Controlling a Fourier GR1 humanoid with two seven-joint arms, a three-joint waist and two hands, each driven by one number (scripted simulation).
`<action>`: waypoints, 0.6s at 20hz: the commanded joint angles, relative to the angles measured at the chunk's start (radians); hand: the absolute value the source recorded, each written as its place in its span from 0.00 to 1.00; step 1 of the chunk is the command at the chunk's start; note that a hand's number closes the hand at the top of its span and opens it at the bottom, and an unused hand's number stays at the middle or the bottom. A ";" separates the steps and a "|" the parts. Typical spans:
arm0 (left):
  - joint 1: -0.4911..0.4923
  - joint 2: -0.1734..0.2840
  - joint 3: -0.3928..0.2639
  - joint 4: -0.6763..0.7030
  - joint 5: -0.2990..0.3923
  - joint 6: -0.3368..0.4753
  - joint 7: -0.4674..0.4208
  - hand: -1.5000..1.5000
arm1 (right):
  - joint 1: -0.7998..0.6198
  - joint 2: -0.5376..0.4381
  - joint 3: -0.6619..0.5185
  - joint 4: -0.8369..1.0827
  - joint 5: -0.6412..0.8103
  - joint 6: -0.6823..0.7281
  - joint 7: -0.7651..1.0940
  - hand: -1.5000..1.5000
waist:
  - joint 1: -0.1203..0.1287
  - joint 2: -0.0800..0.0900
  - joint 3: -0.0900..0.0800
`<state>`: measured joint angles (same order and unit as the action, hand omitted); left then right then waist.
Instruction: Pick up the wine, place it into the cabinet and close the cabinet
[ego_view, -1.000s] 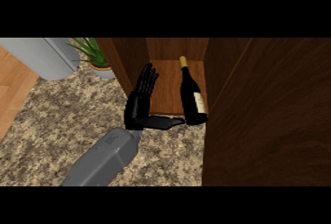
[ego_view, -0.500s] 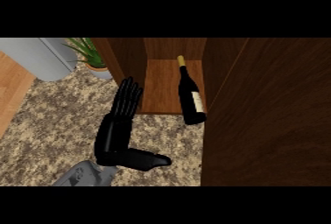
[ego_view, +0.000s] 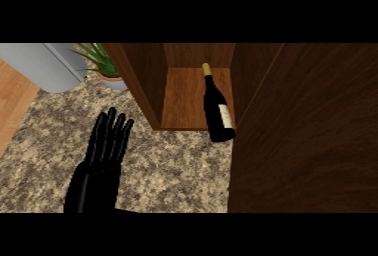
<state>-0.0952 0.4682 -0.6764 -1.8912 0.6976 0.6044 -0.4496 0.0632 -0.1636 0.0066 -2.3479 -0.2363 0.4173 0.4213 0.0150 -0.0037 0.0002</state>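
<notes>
Now left hand (ego_view: 100, 165) withdrawn, open | wine (ego_view: 219, 107) stays in cabinet (ego_view: 145, 80)

Just one hand (ego_view: 100, 165) showing, coming up from the bottom edge on the left, fingers (ego_view: 114, 130) straight and together pointing up, holding nothing, flat over the rug.

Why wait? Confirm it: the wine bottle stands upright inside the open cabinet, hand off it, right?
Not upright. The head view shows the wine bottle lying on its side in the open cabinet, base at the shelf's front edge. The left hand is off it.
</notes>
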 joint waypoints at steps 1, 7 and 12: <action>0.089 0.075 0.040 -0.108 -0.011 0.015 0.012 0.00 | -0.012 -0.041 0.090 -0.003 -0.014 0.077 0.044 1.00 | 0.004 0.000 0.000; 0.309 0.163 0.113 -0.248 -0.015 0.000 -0.058 0.00 | 0.122 -0.046 0.166 -0.104 -0.149 0.101 0.127 1.00 | -0.003 -0.001 -0.001; 0.447 0.234 0.281 -0.266 0.104 -0.164 -0.114 0.00 | 0.103 0.023 0.336 -0.164 -0.092 0.033 0.191 1.00 | -0.001 -0.001 -0.002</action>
<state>0.2733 0.6531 -0.5063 -2.1289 0.7297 0.5245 -0.5442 0.1450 -0.1677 0.2418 -2.3840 -0.3017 0.4879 0.5301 0.0159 -0.0048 -0.0011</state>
